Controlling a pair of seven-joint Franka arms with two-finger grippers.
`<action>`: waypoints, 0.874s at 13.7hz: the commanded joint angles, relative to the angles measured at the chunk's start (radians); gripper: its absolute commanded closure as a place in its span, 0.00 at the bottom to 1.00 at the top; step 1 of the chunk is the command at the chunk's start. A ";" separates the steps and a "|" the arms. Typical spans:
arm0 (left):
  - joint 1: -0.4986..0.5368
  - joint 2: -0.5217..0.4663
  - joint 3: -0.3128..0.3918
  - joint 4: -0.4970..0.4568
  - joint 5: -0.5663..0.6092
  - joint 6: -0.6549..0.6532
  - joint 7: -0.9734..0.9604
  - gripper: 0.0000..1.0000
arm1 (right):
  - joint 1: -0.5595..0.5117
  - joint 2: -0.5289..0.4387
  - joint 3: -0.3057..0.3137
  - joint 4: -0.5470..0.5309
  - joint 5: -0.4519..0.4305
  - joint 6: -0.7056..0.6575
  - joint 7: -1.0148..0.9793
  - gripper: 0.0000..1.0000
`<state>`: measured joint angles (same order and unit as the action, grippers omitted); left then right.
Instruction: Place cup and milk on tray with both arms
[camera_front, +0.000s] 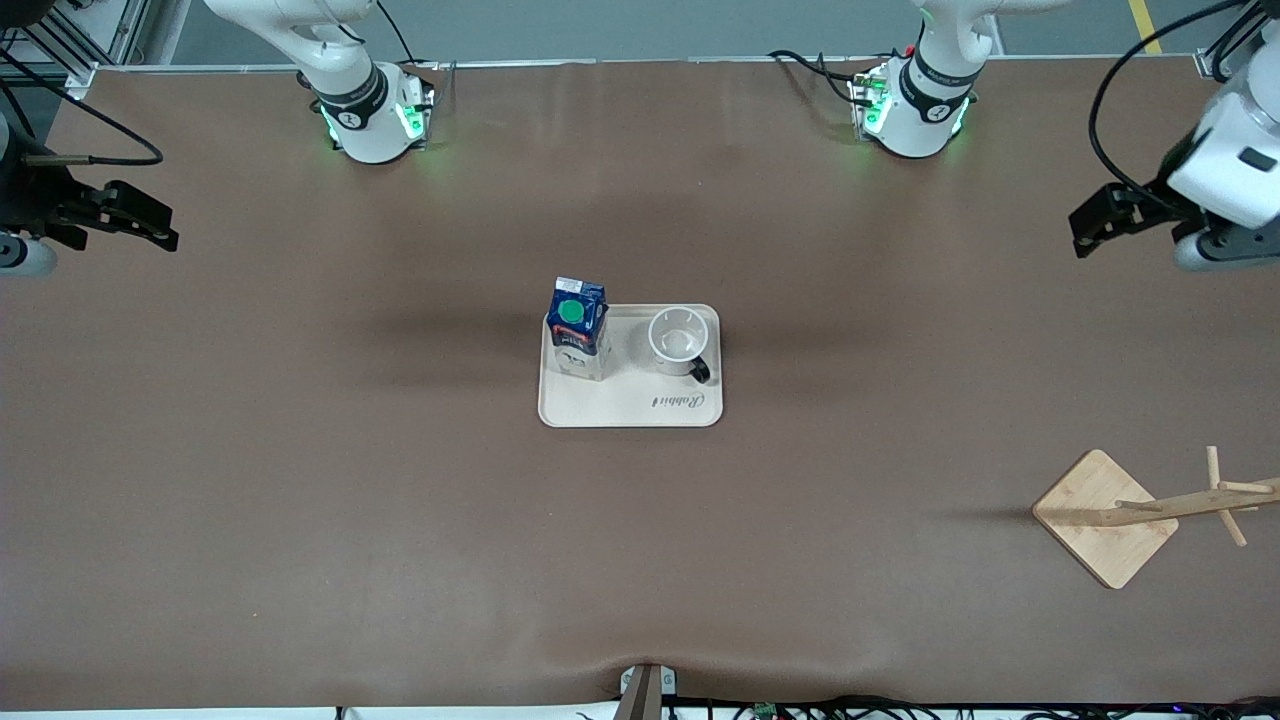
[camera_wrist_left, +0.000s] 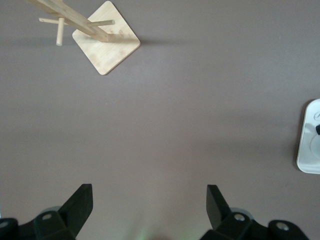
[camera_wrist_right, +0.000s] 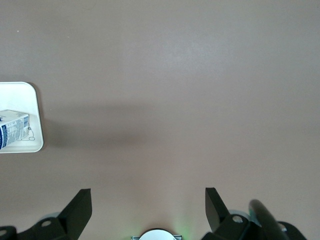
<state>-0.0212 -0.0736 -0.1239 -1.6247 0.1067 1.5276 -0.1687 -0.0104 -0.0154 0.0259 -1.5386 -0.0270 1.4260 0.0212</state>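
1. Front view: the small dark blue gable-top milk carton with the round green cap (camera_front: 577, 328) and the white cup with a black loop handle (camera_front: 677, 341) both stand upright on the flat cream-beige rectangular tray (camera_front: 630, 409) — milk toward the right arm's end, cup toward the left arm's end, side by side and apart. The placing looks done; the step in hand is, I judge, to park both arms well clear. Doing it well means keeping each hand high and out at its own end of the table, so nothing brushes the tray.

2. Left wrist view: the left hand (camera_wrist_left: 150, 200) has its black fingers spread wide and holds nothing. It is over bare brown table (camera_wrist_left: 200, 110) — the tray's corner shows at the edge, well apart, and the square wooden stand base with pegs (camera_wrist_left: 106, 44) lies ahead.

3. Right wrist view: the right hand (camera_wrist_right: 148, 202) is likewise wide and empty over bare table; tray and milk sit well apart from it.
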 joint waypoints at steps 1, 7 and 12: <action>-0.022 -0.074 0.010 -0.081 -0.013 0.025 0.011 0.00 | -0.025 0.006 0.006 0.022 0.044 0.010 -0.020 0.00; -0.003 -0.061 0.024 -0.034 -0.087 0.014 0.052 0.00 | -0.049 0.006 0.011 0.020 0.072 0.011 -0.020 0.00; 0.012 -0.054 0.029 -0.003 -0.085 -0.006 0.049 0.00 | -0.049 0.006 0.011 0.021 0.071 0.011 -0.020 0.00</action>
<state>-0.0188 -0.1284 -0.0964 -1.6477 0.0392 1.5389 -0.1364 -0.0425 -0.0154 0.0246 -1.5377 0.0330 1.4422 0.0124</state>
